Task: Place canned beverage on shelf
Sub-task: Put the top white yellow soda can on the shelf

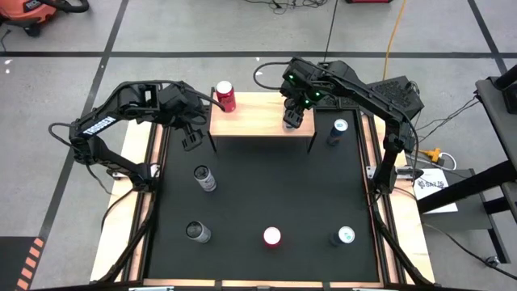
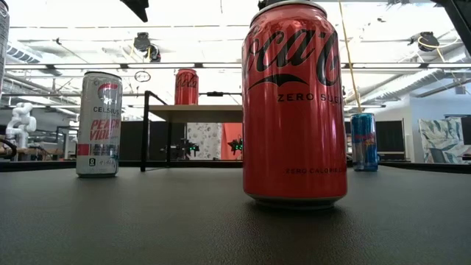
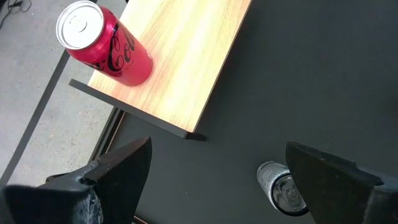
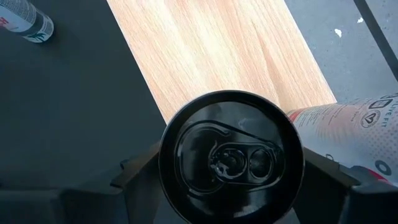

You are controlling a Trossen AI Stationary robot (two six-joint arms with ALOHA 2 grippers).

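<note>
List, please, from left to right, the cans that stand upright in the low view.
Celsius can → red can on the shelf → large Coca-Cola Zero can → blue can.

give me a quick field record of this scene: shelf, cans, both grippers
shelf: light wood-topped shelf on black legs, at the far edge of the black mat
on shelf: one red cola can, upright, at its left end; one white can at its right end
right gripper: shut on a black-topped can, over the shelf's right part
left gripper: open, empty, beside the shelf's left end
cans on the mat: five, upright
</note>
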